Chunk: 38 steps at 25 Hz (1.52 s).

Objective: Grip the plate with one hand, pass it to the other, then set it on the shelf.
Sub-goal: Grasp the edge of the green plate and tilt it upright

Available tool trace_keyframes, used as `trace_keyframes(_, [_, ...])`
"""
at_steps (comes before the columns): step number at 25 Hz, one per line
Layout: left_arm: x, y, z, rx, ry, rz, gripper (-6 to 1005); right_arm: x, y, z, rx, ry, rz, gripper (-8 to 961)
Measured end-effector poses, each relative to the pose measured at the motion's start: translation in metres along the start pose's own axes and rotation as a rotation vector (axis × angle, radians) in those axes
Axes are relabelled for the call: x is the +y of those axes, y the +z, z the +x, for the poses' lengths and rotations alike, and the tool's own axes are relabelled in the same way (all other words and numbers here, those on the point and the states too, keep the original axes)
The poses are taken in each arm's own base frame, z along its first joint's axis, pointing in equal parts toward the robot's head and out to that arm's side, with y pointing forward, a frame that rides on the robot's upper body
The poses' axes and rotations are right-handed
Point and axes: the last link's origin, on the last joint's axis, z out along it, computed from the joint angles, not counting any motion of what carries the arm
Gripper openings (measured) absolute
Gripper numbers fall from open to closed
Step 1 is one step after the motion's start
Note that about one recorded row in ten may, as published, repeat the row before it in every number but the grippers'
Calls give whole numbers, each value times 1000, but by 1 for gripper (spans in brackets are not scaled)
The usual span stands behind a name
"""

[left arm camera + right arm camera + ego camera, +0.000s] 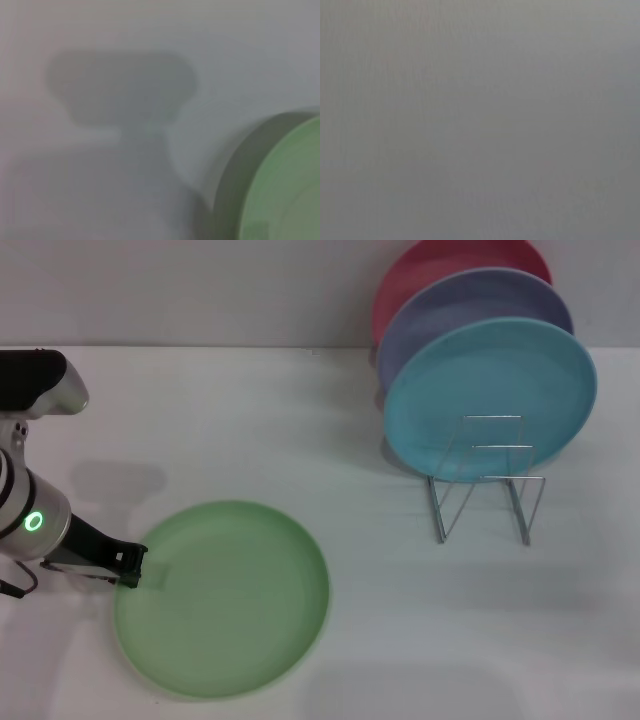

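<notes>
The light-green plate lies flat on the white table, low and left of centre in the head view. My left gripper, black with a silver wrist and a green light, reaches in from the left and its tip meets the plate's left rim. The left wrist view shows part of the plate and the gripper's shadow on the table. The wire shelf stands at the right, with bare loops at its front. My right gripper is out of view; its wrist view shows only a plain grey surface.
A light-blue plate, a lavender plate and a red plate stand upright in the shelf's rear slots. The white table stretches between the green plate and the shelf.
</notes>
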Motion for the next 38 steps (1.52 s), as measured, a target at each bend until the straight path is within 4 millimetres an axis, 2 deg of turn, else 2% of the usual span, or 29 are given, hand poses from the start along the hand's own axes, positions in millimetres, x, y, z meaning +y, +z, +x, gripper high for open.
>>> trace_keyframes(22, [5,-7,20,106,28,-39,42,-2,0,-1,-3,-1,11,624])
trace_keyframes(29, [3,-13,32,199,13,-88,41,-4,0,-1,-6,-3,18,625])
trace_keyframes(38, [-12,-15,47,378,-17,-52,40,-6,0,-2,-6,-5,25,625])
